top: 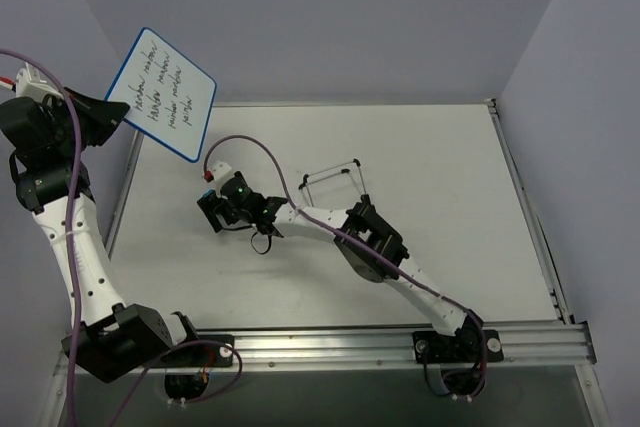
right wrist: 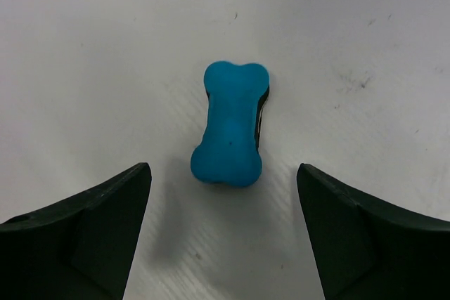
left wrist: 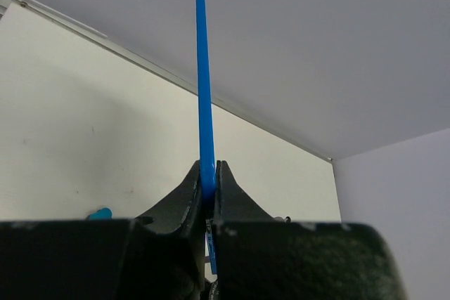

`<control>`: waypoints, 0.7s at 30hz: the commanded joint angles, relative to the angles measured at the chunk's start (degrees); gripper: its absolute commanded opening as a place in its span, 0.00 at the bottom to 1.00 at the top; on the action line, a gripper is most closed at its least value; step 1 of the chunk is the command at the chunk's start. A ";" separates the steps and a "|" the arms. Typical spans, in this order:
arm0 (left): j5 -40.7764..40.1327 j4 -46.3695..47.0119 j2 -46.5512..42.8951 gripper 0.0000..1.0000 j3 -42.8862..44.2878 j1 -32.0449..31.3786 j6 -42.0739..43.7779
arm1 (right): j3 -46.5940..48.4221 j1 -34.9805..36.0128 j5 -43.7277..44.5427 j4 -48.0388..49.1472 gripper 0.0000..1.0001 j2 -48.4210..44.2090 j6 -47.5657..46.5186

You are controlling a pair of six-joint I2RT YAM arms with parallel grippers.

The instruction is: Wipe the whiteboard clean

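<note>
The whiteboard (top: 160, 93), white with a thin blue rim and several lines of black handwriting, is held up in the air at the far left. My left gripper (top: 112, 112) is shut on its lower edge. In the left wrist view only the blue rim (left wrist: 204, 103) shows, edge-on, clamped between the fingers of that gripper (left wrist: 208, 165). My right gripper (top: 212, 205) is open, low over the table's left middle. In the right wrist view a small blue bone-shaped eraser (right wrist: 230, 131) lies on the table just ahead of the open gripper (right wrist: 222, 167), untouched.
A thin wire stand (top: 335, 177) lies on the white table (top: 430, 167) behind the right arm. Grey walls enclose the table at the back and both sides. A metal rail (top: 400, 342) runs along the near edge.
</note>
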 commanded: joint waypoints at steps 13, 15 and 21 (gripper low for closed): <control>-4.63 2.04 -4.03 0.02 4.72 0.62 3.87 | 14.15 0.33 6.19 -0.60 0.50 9.51 -5.21; -4.01 2.40 -4.03 0.02 4.54 0.62 3.96 | 14.77 0.33 6.46 -0.16 0.49 10.04 -6.09; -3.13 2.84 -4.03 0.02 4.11 0.62 4.14 | 16.35 0.41 5.93 0.37 0.49 11.71 -7.76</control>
